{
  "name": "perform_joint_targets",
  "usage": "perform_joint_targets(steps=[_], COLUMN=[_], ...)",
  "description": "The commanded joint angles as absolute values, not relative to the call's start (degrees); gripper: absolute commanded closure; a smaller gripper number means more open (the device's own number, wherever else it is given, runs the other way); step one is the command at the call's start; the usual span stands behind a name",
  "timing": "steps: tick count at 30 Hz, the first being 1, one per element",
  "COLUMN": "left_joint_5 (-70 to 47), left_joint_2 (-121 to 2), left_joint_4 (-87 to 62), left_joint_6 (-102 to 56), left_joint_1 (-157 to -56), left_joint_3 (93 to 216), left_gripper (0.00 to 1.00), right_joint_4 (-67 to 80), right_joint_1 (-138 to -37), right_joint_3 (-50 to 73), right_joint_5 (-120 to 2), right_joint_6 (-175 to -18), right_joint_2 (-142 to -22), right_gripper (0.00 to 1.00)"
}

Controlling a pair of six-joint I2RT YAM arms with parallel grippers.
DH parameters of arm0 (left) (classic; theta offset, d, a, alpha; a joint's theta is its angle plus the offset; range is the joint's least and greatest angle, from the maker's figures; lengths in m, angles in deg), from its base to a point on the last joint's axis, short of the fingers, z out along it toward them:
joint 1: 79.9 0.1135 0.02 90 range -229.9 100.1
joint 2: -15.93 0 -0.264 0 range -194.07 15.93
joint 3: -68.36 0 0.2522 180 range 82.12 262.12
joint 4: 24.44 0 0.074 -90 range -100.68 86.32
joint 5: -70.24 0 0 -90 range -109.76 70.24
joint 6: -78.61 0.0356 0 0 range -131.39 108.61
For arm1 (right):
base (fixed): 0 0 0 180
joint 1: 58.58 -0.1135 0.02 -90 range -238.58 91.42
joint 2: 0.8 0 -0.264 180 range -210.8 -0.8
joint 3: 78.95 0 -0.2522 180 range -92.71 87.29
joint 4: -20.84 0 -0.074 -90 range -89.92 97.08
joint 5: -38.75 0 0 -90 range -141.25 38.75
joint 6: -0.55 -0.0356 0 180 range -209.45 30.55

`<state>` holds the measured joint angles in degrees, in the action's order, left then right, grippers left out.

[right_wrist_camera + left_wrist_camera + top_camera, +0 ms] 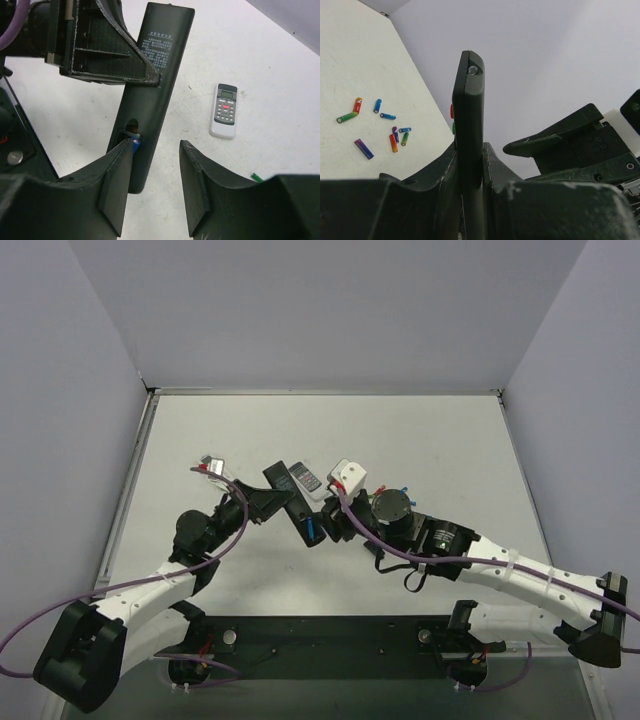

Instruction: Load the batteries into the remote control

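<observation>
In the right wrist view, the right end effector (156,144) fills the bottom of the frame. Its jaws stand partly apart, with nothing clamped between them. One finger covers the lower corner of the remote control (155,75), so that end is hard to make out.

The remote control lies back side up, with a printed label near its far end; its buttons face away. Its battery bay is open just at the tip of that finger, and a blue battery (136,143) shows at the bay's edge. Most of the bay is shadowed, so I cannot tell whether the battery is seated or whether another one lies beside it.

Further up the body, the left end effector (470,152) is clamped on the remote control and holds it off the surface (250,60). From the left wrist only the thin edge of the remote control shows, and its lower part is buried between the fingers.

Beyond it, the loose batteries (393,142) lie scattered on the surface, well apart from both end effectors. A white remote (224,110) rests face up beside the right one. A green sliver (256,176) near it is cut off by the housing and too small to identify.
</observation>
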<state>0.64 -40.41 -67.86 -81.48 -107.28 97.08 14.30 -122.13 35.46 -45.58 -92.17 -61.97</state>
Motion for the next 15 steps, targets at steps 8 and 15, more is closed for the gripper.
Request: perform_joint_targets(steps=[8,15], left_joint_5=[9.0,11.7], left_joint_2=[-42.7,-43.6], left_joint_4=[-69.9,-67.8], left_joint_6=[-81.6,-81.4], left_joint_1=[-107.3,-107.4], left_joint_3=[102.6,104.6], left_gripper=[1.0,1.0], right_joint_4=[0.9,2.8], right_joint_1=[-120.0,-120.0], right_joint_3=[29.6,31.3], right_joint_5=[-62.7,-63.6], right_joint_6=[-71.7,-62.9], right_joint_2=[-57.5,-59.0], right_gripper=[0.59,0.67])
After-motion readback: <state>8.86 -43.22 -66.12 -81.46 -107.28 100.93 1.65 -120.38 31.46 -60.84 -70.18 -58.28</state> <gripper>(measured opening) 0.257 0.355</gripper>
